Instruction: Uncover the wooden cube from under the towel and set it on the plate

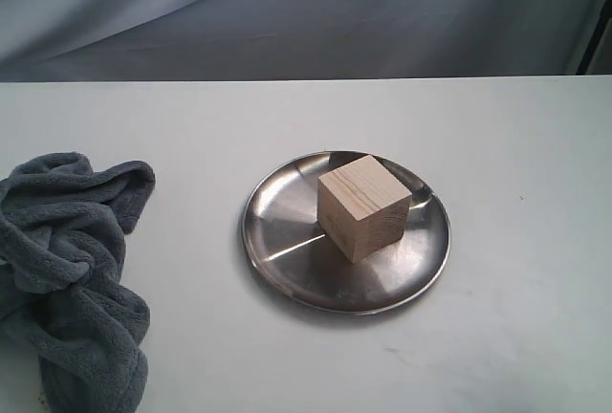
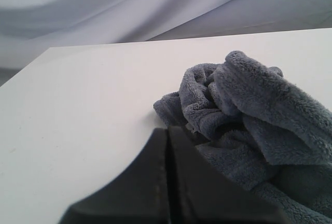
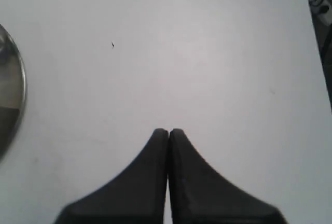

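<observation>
Jaws on both arms are clenched tight, with nothing gripped between them. The left gripper (image 2: 167, 129) is held well above the table, short of the towel (image 2: 249, 115), which is seen crumpled in a heap on the white table (image 1: 516, 145), well apart from the plate (image 1: 282, 207) and at about nine o'clock of it in the exterior view. The wooden cube (image 1: 363, 207) is set upright on the plate, uncovered, slightly toward one o'clock of the plate's centre, with one vertical edge turned toward six o'clock. The right gripper (image 3: 168, 130) is poised over bare table, and only the plate's rim is caught at the edge of its wrist view.
</observation>
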